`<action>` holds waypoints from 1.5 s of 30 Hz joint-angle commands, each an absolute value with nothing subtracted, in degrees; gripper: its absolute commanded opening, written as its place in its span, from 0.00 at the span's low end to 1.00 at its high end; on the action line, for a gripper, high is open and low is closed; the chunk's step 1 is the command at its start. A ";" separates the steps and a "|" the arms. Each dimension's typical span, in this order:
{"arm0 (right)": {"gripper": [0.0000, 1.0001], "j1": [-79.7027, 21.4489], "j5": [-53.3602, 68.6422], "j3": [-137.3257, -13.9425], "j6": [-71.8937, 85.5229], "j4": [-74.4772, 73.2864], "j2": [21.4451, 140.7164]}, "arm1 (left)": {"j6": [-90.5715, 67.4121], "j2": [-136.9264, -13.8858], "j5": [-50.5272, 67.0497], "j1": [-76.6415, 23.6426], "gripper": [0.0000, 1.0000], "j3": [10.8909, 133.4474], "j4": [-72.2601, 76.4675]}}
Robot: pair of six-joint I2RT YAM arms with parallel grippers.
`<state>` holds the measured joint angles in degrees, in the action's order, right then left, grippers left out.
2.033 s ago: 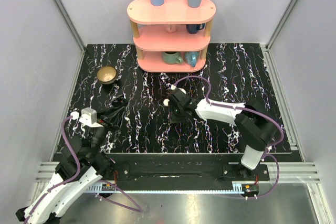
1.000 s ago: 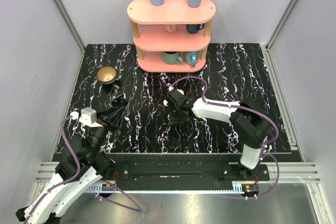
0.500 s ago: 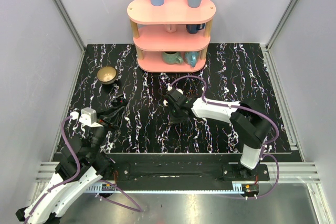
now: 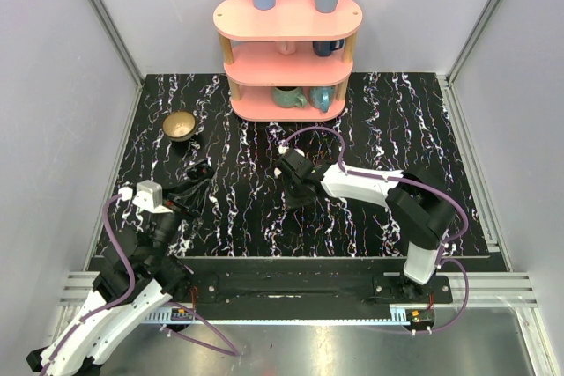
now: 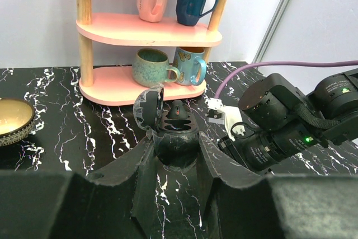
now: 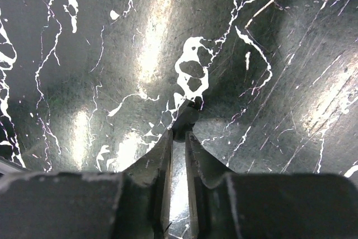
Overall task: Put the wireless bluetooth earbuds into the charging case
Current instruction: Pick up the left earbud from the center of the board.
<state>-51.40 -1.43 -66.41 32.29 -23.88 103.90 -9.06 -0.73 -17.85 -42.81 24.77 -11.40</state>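
The charging case is black, not white. It stands upright between my left gripper's fingers with its lid open to the left, showing dark slots and a red light. In the top view the left gripper holds it at the table's left middle. My right gripper is shut on a small dark rounded earbud at its fingertips, just above the marble. In the top view it sits mid-table, right of the case. No white earbud shows, and I cannot tell where the second earbud is.
A pink three-tier shelf with mugs and two blue cups stands at the back centre. A golden bowl sits at the back left. The right arm's wrist is close on the case's right.
Over two seconds the right gripper has shifted slightly left and away, toward the case. The left arm and the case have not moved.
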 commanded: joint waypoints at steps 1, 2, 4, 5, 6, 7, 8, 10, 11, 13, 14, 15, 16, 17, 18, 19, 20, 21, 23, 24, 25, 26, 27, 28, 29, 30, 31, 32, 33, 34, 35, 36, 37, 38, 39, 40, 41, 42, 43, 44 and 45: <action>0.22 -51.94 -2.20 -68.03 31.29 -24.96 103.62 | -9.40 7.21 -18.72 -42.89 0.00 26.54 -10.99; 0.24 -51.94 -2.37 -68.20 31.20 -24.96 103.54 | -9.40 7.21 -18.72 -42.89 0.00 26.63 -10.99; 0.25 -51.94 -2.46 -68.47 31.38 -25.05 103.54 | -9.32 7.12 -18.72 -42.89 0.00 26.63 -10.99; 0.25 -51.94 -2.55 -68.55 31.38 -25.05 103.71 | -9.32 7.21 -18.72 -42.89 0.00 26.63 -10.99; 0.26 -51.94 -2.55 -68.73 31.38 -24.96 103.62 | -9.32 7.21 -18.72 -42.98 0.00 26.63 -10.90; 0.27 -51.94 -2.64 -68.90 31.29 -25.05 103.71 | -9.32 7.21 -18.72 -42.89 0.00 26.63 -10.90; 0.28 -51.94 -2.46 -68.99 31.38 -25.05 103.80 | -9.32 7.29 -18.72 -42.89 0.00 26.54 -11.07; 0.28 -51.94 -2.46 -69.26 31.38 -24.87 103.80 | -9.40 7.29 -18.81 -42.89 0.00 26.63 -11.07; 0.29 -51.94 -2.29 -69.34 31.55 -24.96 103.71 | -9.40 7.21 -18.81 -42.89 0.00 26.63 -11.07; 0.29 -51.94 -2.37 -69.43 31.55 -24.96 103.71 | -9.40 7.12 -18.81 -42.89 0.00 26.54 -11.07; 0.30 -51.94 -2.63 -69.35 31.55 -24.87 103.71 | -9.40 7.21 -18.81 -42.89 0.00 26.63 -10.99; 0.30 -51.94 -2.72 -69.35 31.64 -24.96 103.80 | -9.40 7.21 -18.81 -42.98 0.00 26.63 -10.99; 0.30 -51.94 -2.90 -69.26 31.81 -24.87 103.62 | -9.40 7.21 -18.81 -42.89 0.00 26.63 -10.99; 0.30 -51.94 -3.16 -69.17 31.90 -24.87 103.54 | -9.40 7.12 -18.81 -42.89 0.00 26.63 -10.99; 0.30 -51.94 -3.34 -68.91 31.90 -24.87 103.54 | -9.40 7.21 -18.81 -42.89 0.00 26.63 -10.99; 0.30 -51.86 -3.69 -68.73 31.90 -24.87 103.45 | -9.40 7.21 -18.81 -42.89 0.00 26.63 -11.07; 0.30 -51.94 -3.95 -68.56 31.99 -24.96 103.27 | -9.40 7.12 -18.81 -42.89 0.00 26.63 -11.07; 0.30 -51.94 -4.22 -68.12 31.91 -25.13 103.18 | -9.40 7.12 -18.81 -42.89 0.00 26.63 -11.07; 0.30 -51.86 -4.48 -67.68 31.90 -25.31 102.75 | -9.49 7.21 -18.81 -42.89 0.00 26.54 -11.07; 0.30 -51.94 -4.31 -67.41 31.90 -25.31 102.74 | -9.49 7.21 -18.81 -42.89 0.00 26.63 -11.07; 0.30 -51.94 -4.13 -67.41 31.99 -25.23 102.66 | -9.49 7.21 -18.81 -42.89 0.00 26.63 -11.07; 0.29 -51.86 -4.13 -67.41 31.91 -25.22 102.48 | -9.49 7.12 -18.81 -42.89 0.00 26.63 -11.07; 0.30 -51.94 -4.04 -67.59 31.82 -25.14 102.48 | -9.49 7.12 -18.81 -42.89 0.00 26.63 -10.99; 0.30 -51.94 -4.13 -67.59 31.99 -25.22 102.57 | -9.49 7.21 -18.81 -42.89 0.00 26.63 -11.07; 0.29 -51.94 -4.13 -67.67 31.91 -25.14 102.57 | -9.49 7.12 -18.81 -42.89 0.00 26.63 -11.07; 0.30 -51.94 -4.04 -67.94 31.90 -25.14 102.66 | -9.49 7.21 -18.90 -42.89 0.00 26.54 -11.07; 0.29 -51.94 -4.13 -67.94 32.17 -25.14 102.57 | -9.49 7.21 -18.90 -42.89 0.00 26.63 -11.07; 0.29 -51.94 -4.13 -67.94 32.25 -25.14 102.66 | -9.49 7.21 -18.90 -42.89 0.00 26.63 -11.07; 0.29 -51.86 -4.22 -67.94 32.26 -25.22 102.74 | -9.49 7.12 -18.90 -42.89 0.00 26.63 -11.07; 0.29 -51.94 -4.48 -67.85 32.26 -25.14 102.74 | -9.49 7.21 -18.98 -42.89 0.00 26.63 -11.07; 0.29 -51.86 -4.57 -67.76 32.26 -25.14 102.74 | -9.49 7.12 -18.98 -42.89 0.00 26.63 -10.99; 0.29 -51.86 -4.48 -67.59 32.26 -25.22 102.66 | -9.49 7.12 -18.98 -42.89 0.00 26.63 -11.07; 0.28 -51.86 -4.74 -67.50 32.17 -25.22 102.74 | -9.49 7.21 -18.98 -42.89 0.00 26.63 -11.07; 0.28 -51.86 -4.83 -67.33 32.08 -25.31 102.57 | -9.49 7.21 -18.98 -42.89 0.00 26.63 -11.07; 0.28 -51.86 -4.83 -67.24 32.17 -25.23 102.57 | -9.49 7.21 -18.98 -42.89 0.00 26.63 -11.07; 0.28 -51.86 -4.92 -67.15 32.08 -25.40 102.48 | -9.58 7.21 -18.90 -42.89 0.00 26.63 -11.07; 0.28 -51.86 -4.83 -67.15 32.08 -25.40 102.48 | -9.58 7.12 -18.90 -42.89 0.00 26.63 -10.99; 0.28 -51.77 -5.01 -67.06 31.99 -25.49 102.31 | -9.58 7.21 -18.98 -42.89 0.00 26.63 -10.99; 0.28 -51.85 -5.44 -67.06 32.17 -25.58 102.30 | -9.58 7.12 -18.98 -42.89 0.00 26.63 -10.99; 0.27 -51.86 -5.36 -67.06 31.99 -25.58 102.22 | -9.58 7.21 -18.98 -42.89 0.00 26.63 -11.07; 0.27 -51.86 -5.45 -66.97 32.17 -25.75 102.13 | -9.58 7.21 -18.98 -42.89 0.00 26.63 -11.07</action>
